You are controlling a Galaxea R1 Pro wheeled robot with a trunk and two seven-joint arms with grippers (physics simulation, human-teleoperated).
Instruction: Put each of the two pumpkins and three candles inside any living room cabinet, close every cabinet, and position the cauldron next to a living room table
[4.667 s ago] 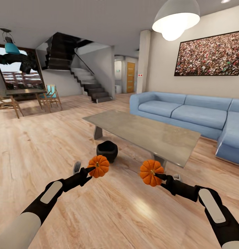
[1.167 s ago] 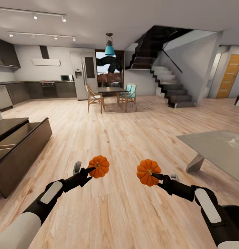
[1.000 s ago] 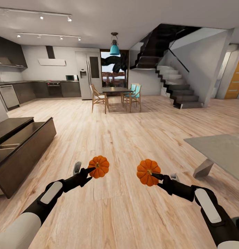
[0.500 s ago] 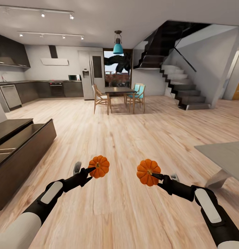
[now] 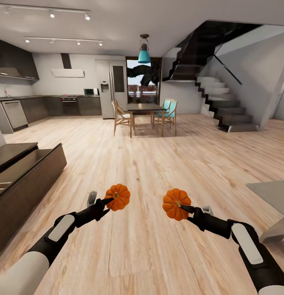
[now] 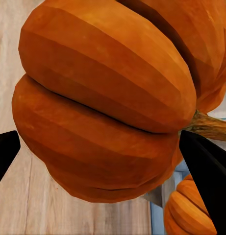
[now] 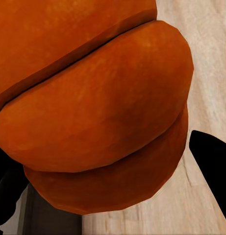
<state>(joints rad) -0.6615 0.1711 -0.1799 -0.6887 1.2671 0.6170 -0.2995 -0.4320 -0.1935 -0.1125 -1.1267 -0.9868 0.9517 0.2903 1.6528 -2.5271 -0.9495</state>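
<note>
My left gripper (image 5: 111, 200) is shut on one orange ribbed pumpkin (image 5: 117, 197), held over the wooden floor. My right gripper (image 5: 184, 208) is shut on the other pumpkin (image 5: 176, 204) at about the same height. In the left wrist view the pumpkin (image 6: 103, 112) sits between the black fingers (image 6: 206, 176). The right wrist view has its pumpkin (image 7: 93, 107) between the fingers (image 7: 213, 161). The dark brown cabinet (image 5: 31, 180) stands low at the left with a top drawer pulled out. A corner of the pale table (image 5: 273, 194) is at the right edge. The candles and the cauldron are out of view.
Ahead lies open wooden floor (image 5: 150, 164). A dark dining table (image 5: 144, 107) with wooden chairs stands at the back, a staircase (image 5: 228, 110) to its right, and kitchen units (image 5: 47, 105) along the far left wall.
The whole view has swung left: the coffee table has slid to the right edge and the sofa and cauldron have left the picture. Both arms hold their pumpkins unchanged.
</note>
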